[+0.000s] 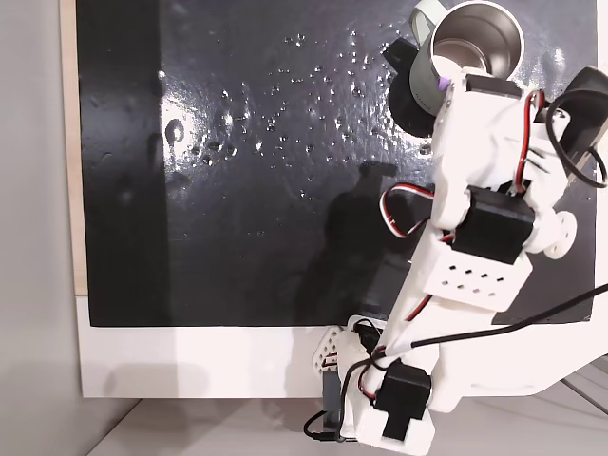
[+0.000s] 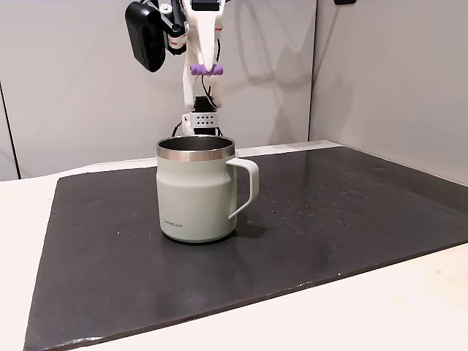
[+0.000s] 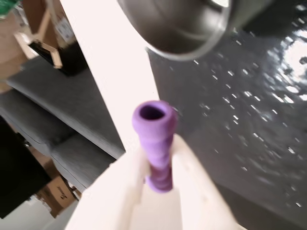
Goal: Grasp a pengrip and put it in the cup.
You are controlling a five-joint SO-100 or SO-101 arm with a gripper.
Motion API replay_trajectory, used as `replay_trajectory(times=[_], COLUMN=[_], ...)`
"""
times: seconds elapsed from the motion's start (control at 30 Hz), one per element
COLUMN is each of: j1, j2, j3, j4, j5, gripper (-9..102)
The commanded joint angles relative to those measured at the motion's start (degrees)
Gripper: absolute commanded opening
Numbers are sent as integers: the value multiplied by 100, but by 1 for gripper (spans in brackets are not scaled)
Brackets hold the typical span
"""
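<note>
The purple ridged pengrip (image 3: 156, 143) is clamped between my white fingers (image 3: 192, 167), its hollow end facing the camera. In a fixed view the pengrip (image 2: 206, 69) hangs well above the pale grey-green cup (image 2: 196, 191), held by my gripper (image 2: 205, 71). From above, the pengrip (image 1: 443, 85) shows as a small purple spot at the cup's (image 1: 473, 40) near rim, with my gripper (image 1: 445, 87) shut on it. The cup's steel rim (image 3: 192, 45) lies ahead in the wrist view.
The cup stands upright on a black mat (image 2: 329, 219) over a white table (image 2: 409, 307). The arm's white links and black motors (image 1: 494, 223) stretch across the mat's right side. Grey walls stand behind.
</note>
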Motion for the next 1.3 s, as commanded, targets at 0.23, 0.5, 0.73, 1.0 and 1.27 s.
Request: replay_trajectory(times=[0.23, 0.5, 0.73, 1.0, 1.27], j1=[396, 360, 360, 466, 439], j2=[-1556, -2364, -2470, -2707, -3067], j3=[-2074, -3173, -3577, -4192, -5212], j4=[-510, -272, 193, 932, 1591], j5=[53, 185, 176, 264, 308], gripper=[0, 0, 9, 41, 41])
